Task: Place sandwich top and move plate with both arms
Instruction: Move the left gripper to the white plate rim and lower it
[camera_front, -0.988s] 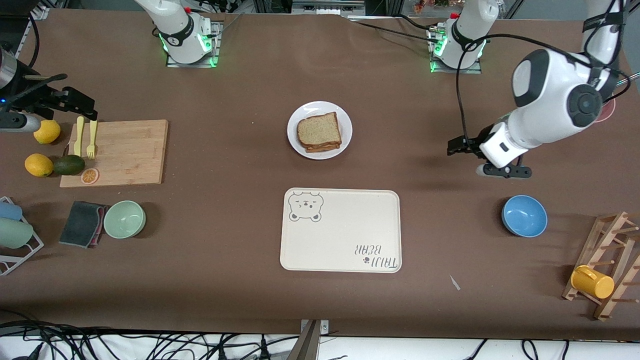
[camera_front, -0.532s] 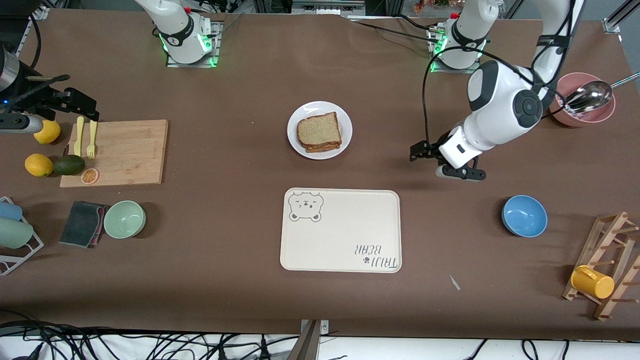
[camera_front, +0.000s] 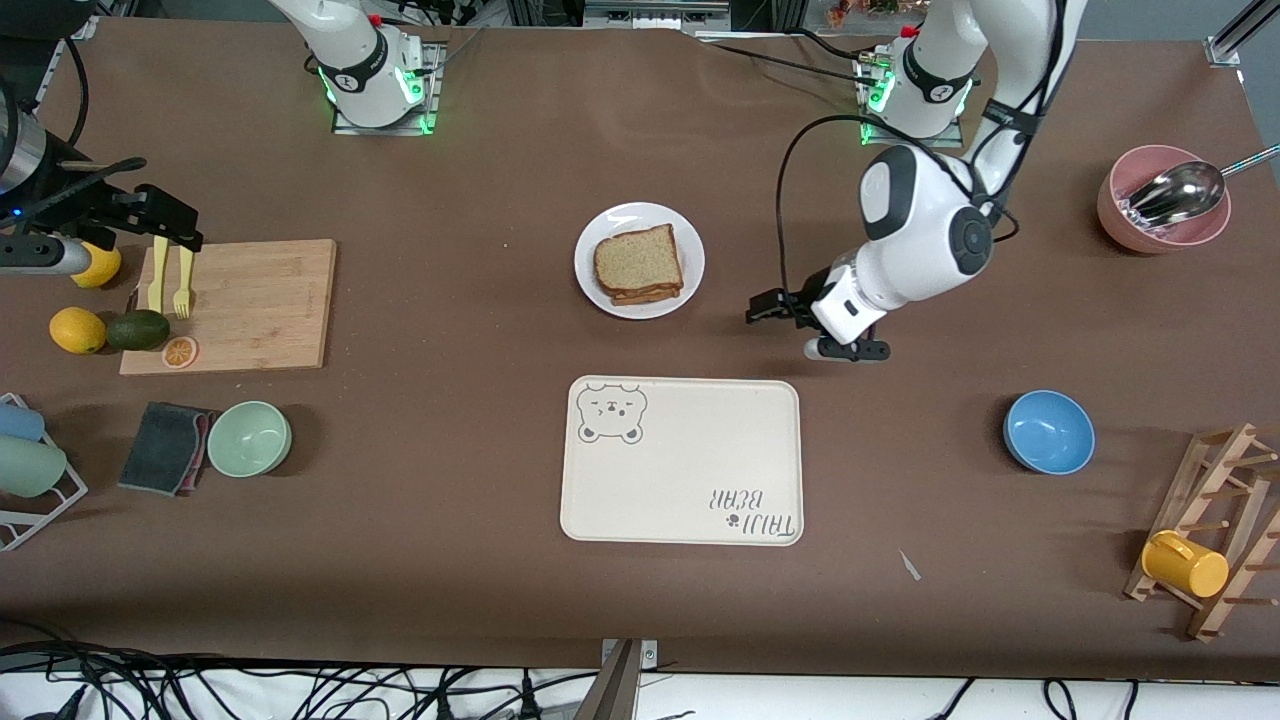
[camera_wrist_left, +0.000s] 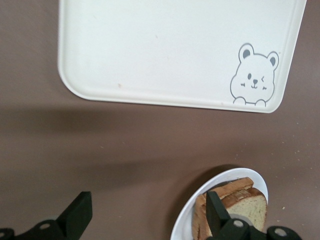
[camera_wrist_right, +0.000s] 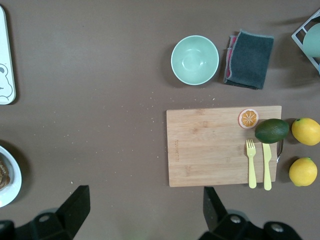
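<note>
sandwich top (camera_front: 638, 260) already sits on the plate (camera_front: 598, 288) mid-table, both jaws spread empty, left gripper (camera_front: 792, 322) beside it, right gripper (camera_front: 160, 222) over the cutting board (camera_front: 260, 305) corner, so carrying remains.

The bread (camera_front: 638, 262) is a light brown slice with darker crust, bare on top, lying flat as the top of a stacked sandwich, slightly skewed. It sits on the plate (camera_front: 600, 232), small, round and white, just above the middle of the front view. In the left wrist view the plate (camera_wrist_left: 197, 207) shows at the bottom edge with the bread (camera_wrist_left: 247, 207) on it.
</note>
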